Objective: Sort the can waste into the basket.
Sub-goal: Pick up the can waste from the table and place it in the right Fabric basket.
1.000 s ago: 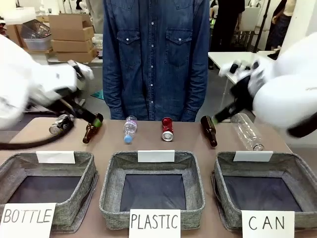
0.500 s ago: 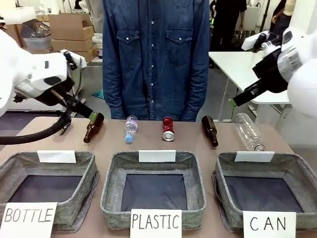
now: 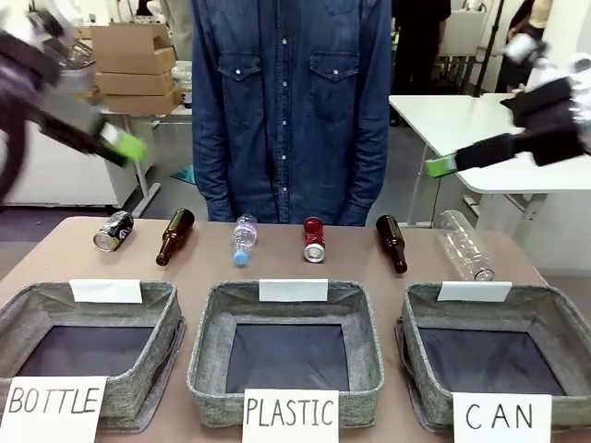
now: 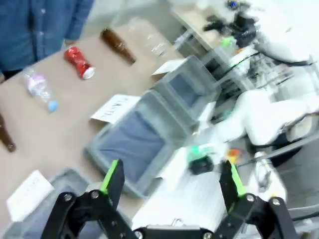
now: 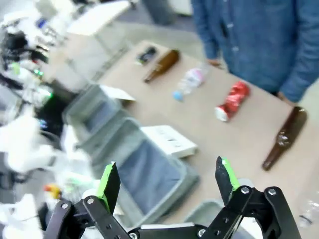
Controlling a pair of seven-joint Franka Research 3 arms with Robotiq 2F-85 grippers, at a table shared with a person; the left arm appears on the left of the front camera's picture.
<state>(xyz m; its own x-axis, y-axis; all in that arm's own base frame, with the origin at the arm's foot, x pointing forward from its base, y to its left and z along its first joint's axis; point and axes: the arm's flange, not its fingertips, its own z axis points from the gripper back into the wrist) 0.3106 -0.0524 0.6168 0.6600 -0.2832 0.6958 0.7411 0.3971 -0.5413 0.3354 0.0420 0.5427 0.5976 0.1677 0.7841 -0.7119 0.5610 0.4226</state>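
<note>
Front view: red can [image 3: 313,240] lies on the table [image 3: 369,272] before the person [image 3: 291,111], black-and-silver can [image 3: 113,231] at far left, both outside the CAN basket [image 3: 545,303] at near right. Left gripper [image 3: 125,146] is motion-blurred, right gripper [image 3: 441,166] partly cut off, both raised. Left wrist view, blurry: jaws spread wide, empty. Right wrist view: jaws likewise apart, holding nothing
</note>
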